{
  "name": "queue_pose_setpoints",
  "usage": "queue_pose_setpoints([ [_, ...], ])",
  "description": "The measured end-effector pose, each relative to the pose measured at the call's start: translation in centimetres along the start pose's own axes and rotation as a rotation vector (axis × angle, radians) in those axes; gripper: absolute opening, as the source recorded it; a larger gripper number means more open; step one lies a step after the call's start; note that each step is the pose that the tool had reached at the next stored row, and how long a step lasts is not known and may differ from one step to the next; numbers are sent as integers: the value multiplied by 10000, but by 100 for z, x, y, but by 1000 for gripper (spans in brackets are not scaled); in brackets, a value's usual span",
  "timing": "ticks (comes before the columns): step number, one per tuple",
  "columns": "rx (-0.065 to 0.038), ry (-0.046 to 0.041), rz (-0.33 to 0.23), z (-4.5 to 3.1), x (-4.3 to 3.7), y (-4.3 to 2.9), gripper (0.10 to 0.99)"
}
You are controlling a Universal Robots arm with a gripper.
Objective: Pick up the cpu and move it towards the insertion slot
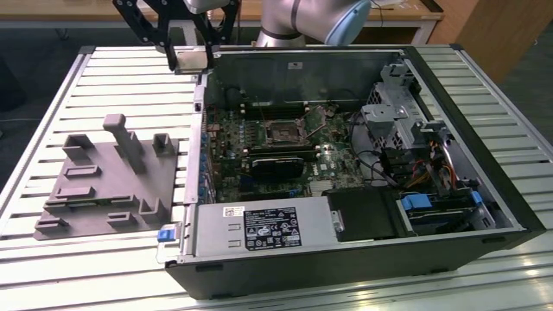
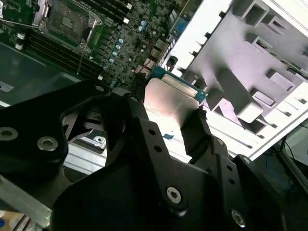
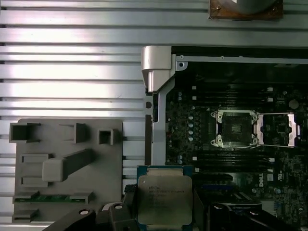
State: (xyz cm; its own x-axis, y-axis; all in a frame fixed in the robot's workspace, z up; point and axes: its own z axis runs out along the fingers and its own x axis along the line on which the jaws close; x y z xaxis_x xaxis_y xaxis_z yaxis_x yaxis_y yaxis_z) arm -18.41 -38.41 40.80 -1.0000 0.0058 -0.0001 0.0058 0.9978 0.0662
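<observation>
First wrist view: one cpu (image 3: 164, 198) clamped in the tool (image 3: 166, 211), one insertion slot (image 3: 236, 127) well apart.

In the first wrist view we see the chip (image 3: 164, 199) cut off by the frame edge, its lower corners hidden behind the fingers (image 3: 129, 198). In the exterior view the arm (image 1: 302, 19) runs out of frame, and the socket (image 1: 286, 133) is too small to make out its contents.

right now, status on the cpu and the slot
Gripper shut on the cpu, lifted clear of the grey fixture. Insertion slot open, unoccupied, off to the side. Nothing between them.
</observation>
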Motion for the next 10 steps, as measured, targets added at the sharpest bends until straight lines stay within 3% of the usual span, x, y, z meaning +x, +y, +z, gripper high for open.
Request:
queue_pose_setpoints([
  [10,1,0,-1,1,-115,15,545],
])
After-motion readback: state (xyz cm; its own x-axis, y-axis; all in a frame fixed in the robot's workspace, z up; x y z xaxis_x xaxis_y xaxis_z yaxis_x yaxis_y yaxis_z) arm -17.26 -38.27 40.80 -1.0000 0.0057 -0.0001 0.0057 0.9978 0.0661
